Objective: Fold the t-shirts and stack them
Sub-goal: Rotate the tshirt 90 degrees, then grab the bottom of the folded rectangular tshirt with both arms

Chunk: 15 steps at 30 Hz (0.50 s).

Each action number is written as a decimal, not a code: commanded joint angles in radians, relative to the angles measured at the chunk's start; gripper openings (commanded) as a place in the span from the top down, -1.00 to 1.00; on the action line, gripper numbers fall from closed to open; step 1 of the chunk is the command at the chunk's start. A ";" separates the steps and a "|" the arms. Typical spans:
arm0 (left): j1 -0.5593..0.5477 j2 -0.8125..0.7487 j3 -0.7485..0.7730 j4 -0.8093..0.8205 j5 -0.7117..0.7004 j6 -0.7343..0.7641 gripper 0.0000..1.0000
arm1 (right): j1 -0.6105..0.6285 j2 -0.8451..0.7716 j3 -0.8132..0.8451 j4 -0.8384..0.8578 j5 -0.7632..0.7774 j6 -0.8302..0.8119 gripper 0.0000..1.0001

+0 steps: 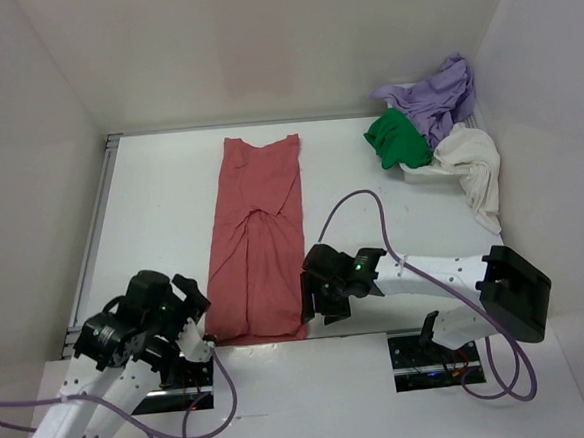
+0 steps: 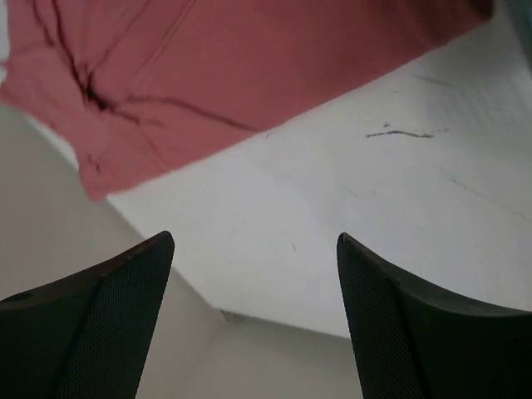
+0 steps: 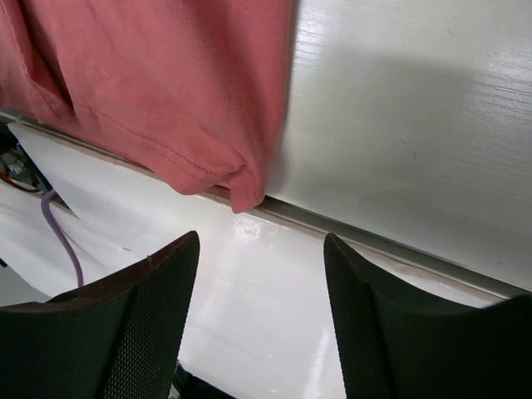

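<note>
White walls close in a white desk (image 1: 161,208) on three sides, and a metal rail (image 1: 95,233) runs along the desk's left edge.

**Shirt on the desk.** The salmon-red shirt (image 1: 258,236) lies flat near the middle of the desk as a long, narrow strip. Its long axis runs from the near edge toward the far wall, leaning slightly right at the far end. The far end has a shallow notch at its middle, and the near end reaches the desk's near edge. Creases gather about halfway along the strip.

**Other shirts.** A white basket (image 1: 419,173) stands at the far right corner. The bright green shirt (image 1: 399,139) and the lavender shirt (image 1: 439,93) lie bunched in it, with the lavender behind the green. The cream-white shirt (image 1: 477,166) hangs over the basket's right side and trails onto the desk.

**Left hand.** In the left wrist view, the left hand (image 2: 253,245) has its fingers spread wide with nothing between them. The strip's near left corner lies ahead of the fingertips, apart from them. From above, you see this hand just beside that corner.

**Right hand.** In the right wrist view, the right hand (image 3: 262,241) also stands with its fingers apart and empty. The strip's near right corner laps over the desk's edge strip just ahead of the fingers without touching them. A purple cable (image 1: 356,199) arcs over the desk from this arm.
</note>
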 commanded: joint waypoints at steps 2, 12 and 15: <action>-0.021 0.310 0.137 -0.082 0.227 0.207 -0.71 | -0.014 -0.036 0.007 0.011 0.013 0.001 -0.37; -0.294 0.610 0.128 -0.052 0.096 0.368 -0.74 | -0.085 0.007 -0.035 0.079 -0.040 -0.077 -0.42; -0.408 0.610 0.085 -0.027 0.021 0.408 -0.74 | -0.112 0.045 -0.035 0.079 -0.060 -0.124 -0.42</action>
